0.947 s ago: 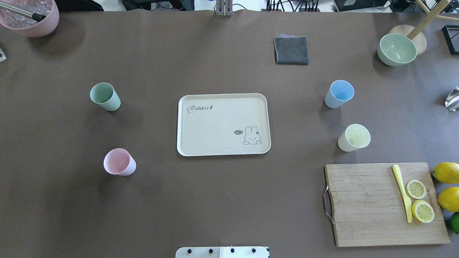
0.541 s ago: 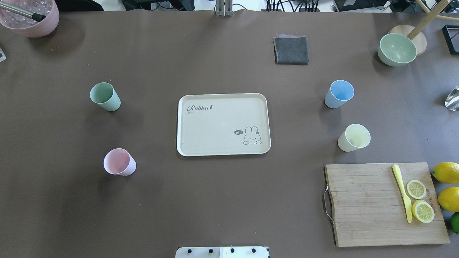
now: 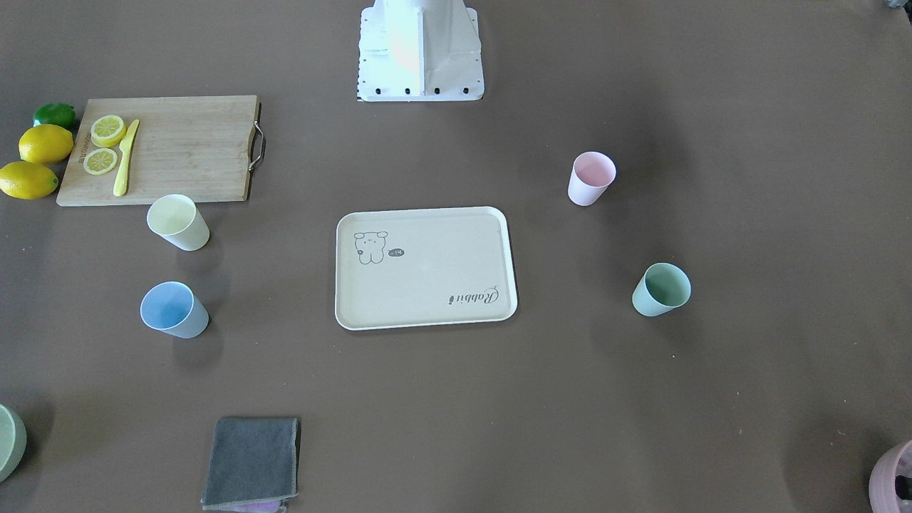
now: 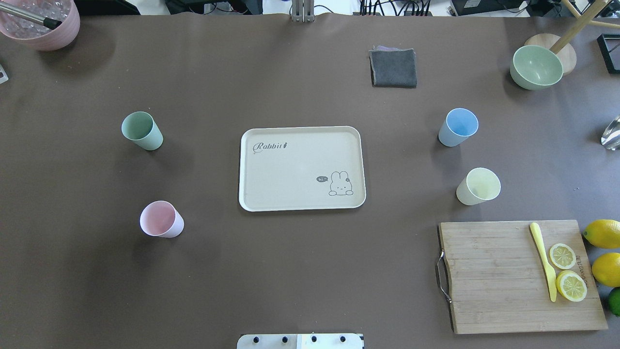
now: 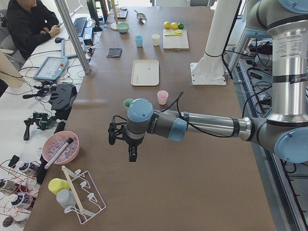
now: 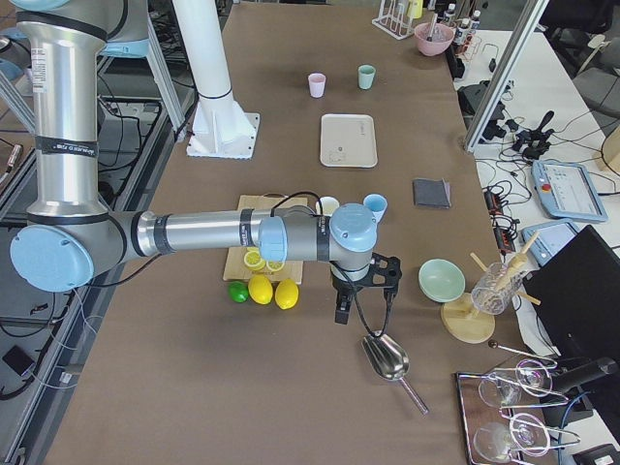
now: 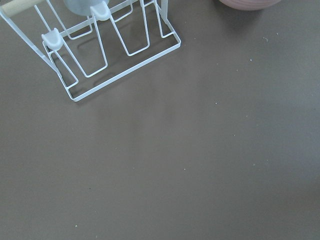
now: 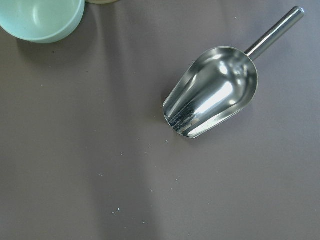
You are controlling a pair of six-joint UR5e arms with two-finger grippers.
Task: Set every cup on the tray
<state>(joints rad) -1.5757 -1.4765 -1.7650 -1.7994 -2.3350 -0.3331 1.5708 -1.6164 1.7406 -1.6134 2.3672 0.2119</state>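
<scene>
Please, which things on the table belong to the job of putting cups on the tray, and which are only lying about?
For the job: tray, mint cup, pink cup, blue cup, yellow cup.

Lying about: board, knife, lemon slices, lemons, lime, cloth, green bowl, pink pot, scoop.

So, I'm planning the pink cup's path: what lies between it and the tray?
Nothing. The overhead view shows only bare brown tabletop between the pink cup and the tray, and the front-facing view agrees.
</scene>
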